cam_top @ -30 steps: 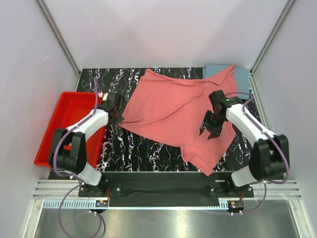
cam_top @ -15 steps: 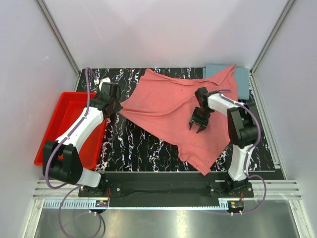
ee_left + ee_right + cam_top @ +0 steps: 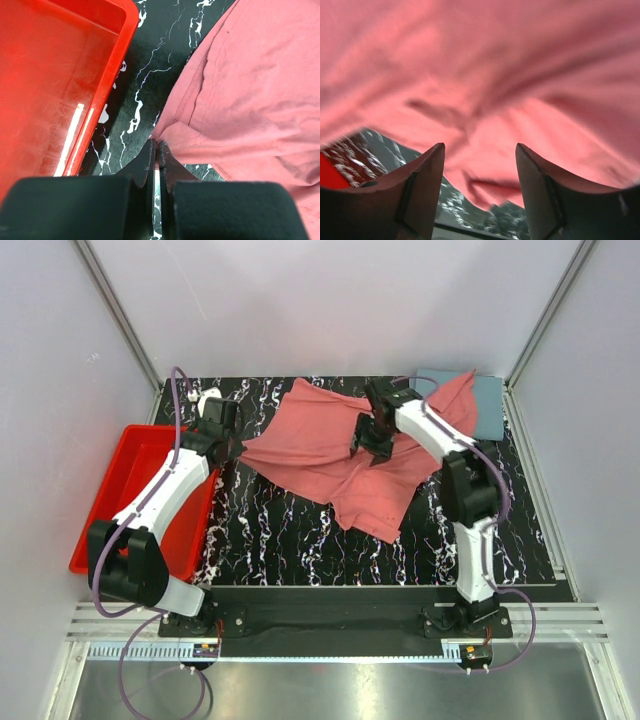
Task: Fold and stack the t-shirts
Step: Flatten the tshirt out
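A coral-pink t-shirt [image 3: 330, 455] lies spread and rumpled on the black marble table [image 3: 270, 540]. My left gripper [image 3: 232, 450] is shut on the shirt's left corner; the left wrist view shows the jaws [image 3: 156, 146] pinching the hem of the shirt [image 3: 250, 90] well above the table. My right gripper [image 3: 366, 450] hovers over the middle of the shirt with its jaws wide open and empty; in the right wrist view [image 3: 480, 150] the shirt [image 3: 495, 75] is blurred below the fingers. A folded grey-blue shirt [image 3: 488, 405] lies at the back right corner, partly under the pink one.
A red bin [image 3: 125, 490] stands on the table's left end, close to my left arm, and it also shows in the left wrist view [image 3: 60, 75]. White walls with metal posts enclose the back and sides. Bare marble shows along the front.
My right arm swung from the shirt's right side to its far middle. The shirt's lower right flap shifted left and farther back. My left gripper moved slightly farther back, still gripping the corner.
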